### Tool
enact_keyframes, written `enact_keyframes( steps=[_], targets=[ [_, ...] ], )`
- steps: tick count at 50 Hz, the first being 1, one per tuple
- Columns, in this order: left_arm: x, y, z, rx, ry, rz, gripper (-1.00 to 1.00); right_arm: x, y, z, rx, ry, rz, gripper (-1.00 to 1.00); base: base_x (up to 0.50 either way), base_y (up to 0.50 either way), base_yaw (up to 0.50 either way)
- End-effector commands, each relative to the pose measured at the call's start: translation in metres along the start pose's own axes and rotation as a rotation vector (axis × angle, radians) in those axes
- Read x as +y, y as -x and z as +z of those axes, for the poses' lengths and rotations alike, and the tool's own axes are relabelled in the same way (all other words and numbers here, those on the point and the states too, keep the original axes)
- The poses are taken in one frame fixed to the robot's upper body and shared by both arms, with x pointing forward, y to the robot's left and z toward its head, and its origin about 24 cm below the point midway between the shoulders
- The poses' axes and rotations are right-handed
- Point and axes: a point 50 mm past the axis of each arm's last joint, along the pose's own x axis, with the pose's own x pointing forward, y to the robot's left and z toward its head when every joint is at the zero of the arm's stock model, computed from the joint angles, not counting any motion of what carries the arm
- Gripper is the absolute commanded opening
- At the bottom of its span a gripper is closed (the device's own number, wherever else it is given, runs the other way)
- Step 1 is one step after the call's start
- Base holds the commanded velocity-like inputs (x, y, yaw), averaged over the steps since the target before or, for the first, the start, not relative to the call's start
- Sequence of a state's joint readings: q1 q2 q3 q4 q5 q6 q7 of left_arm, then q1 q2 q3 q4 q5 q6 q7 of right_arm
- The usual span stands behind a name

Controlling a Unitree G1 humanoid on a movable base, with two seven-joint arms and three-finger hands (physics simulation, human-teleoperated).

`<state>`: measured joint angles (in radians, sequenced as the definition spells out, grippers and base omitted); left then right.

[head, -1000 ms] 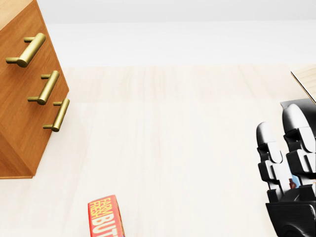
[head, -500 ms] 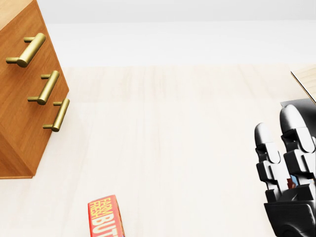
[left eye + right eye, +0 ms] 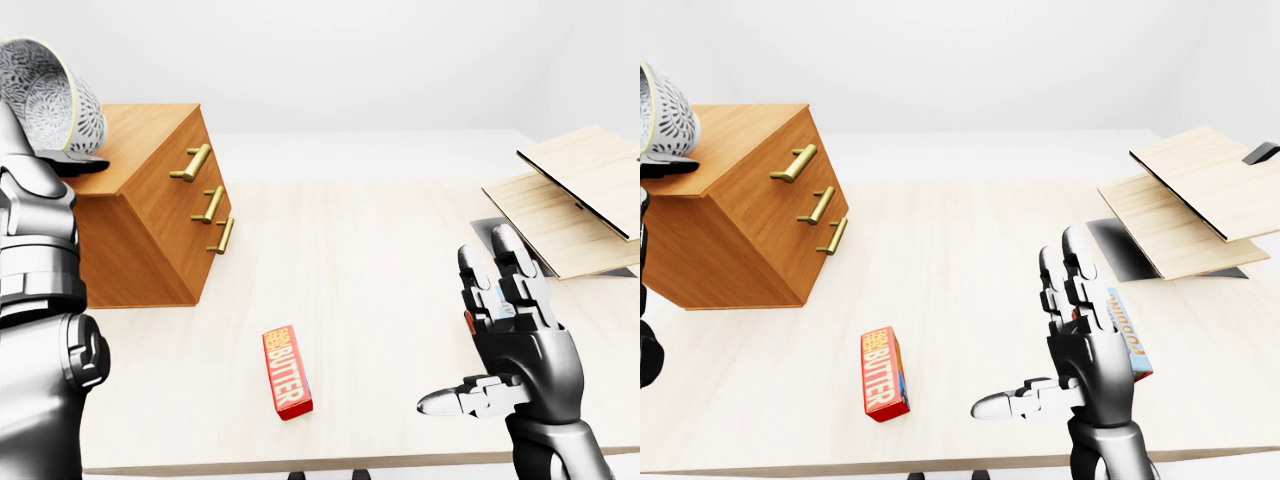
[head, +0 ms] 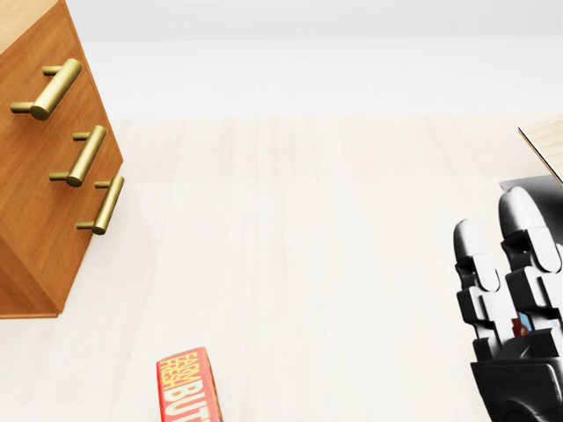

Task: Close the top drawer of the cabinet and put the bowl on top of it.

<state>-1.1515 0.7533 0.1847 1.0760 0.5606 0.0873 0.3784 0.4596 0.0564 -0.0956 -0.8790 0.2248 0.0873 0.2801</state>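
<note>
We saw the brown wooden cabinet point(image 3: 150, 215) standing at the left of the left-eye view on the pale wooden table point(image 3: 380, 260). Three brass bar handles point(image 3: 208, 204) ran down its face. The top drawer point(image 3: 190, 163), like the two below it, sat flush with that face, so it looked closed.

The white bowl with a grey lace pattern and a yellowish rim point(image 3: 45, 95) was in the top left corner of the same view, over the left part of the cabinet's top. It was tipped steeply, with its mouth turned up and to the left. We could not tell whether it touched the wood.

Our left hand point(image 3: 40, 200) rose along the left edge to the bowl, with one dark part reaching out just under it. Its fingers were mostly out of sight, so we could not tell how they were set or whether they gripped the bowl.

Our right hand point(image 3: 520, 350) hung over the table at the lower right. It was spread wide, with its fingers pointing up and its thumb out to the left, and it held nothing.

In the right-eye view a flat blue-and-red packet point(image 3: 1132, 340) lay partly hidden behind the right hand. A red box lettered BUTTER point(image 3: 287, 371) lay flat between the cabinet and that hand, near the table's bottom edge. Pale wooden boards point(image 3: 580, 190) overlapped at the right, above a dark flat sheet point(image 3: 1118, 248).
</note>
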Motion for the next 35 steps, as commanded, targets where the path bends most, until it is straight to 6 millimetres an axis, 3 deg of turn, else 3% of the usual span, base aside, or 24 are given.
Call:
enact_keyframes(
  steps=[1, 35],
  targets=[
    [-0.0199, 0.0120, -0.0254, 0.060, -0.040, -0.093, 1.00, -0.0003, -0.0001, 0.0003, -0.002, 0.000, -0.001, 1.00, 0.00, 0.00, 0.00],
    [-0.0156, 0.0100, -0.0212, 0.035, -0.050, -0.080, 1.00, -0.0003, -0.0005, 0.0008, -0.006, -0.001, -0.001, 1.00, 0.00, 0.00, 0.00]
  ],
)
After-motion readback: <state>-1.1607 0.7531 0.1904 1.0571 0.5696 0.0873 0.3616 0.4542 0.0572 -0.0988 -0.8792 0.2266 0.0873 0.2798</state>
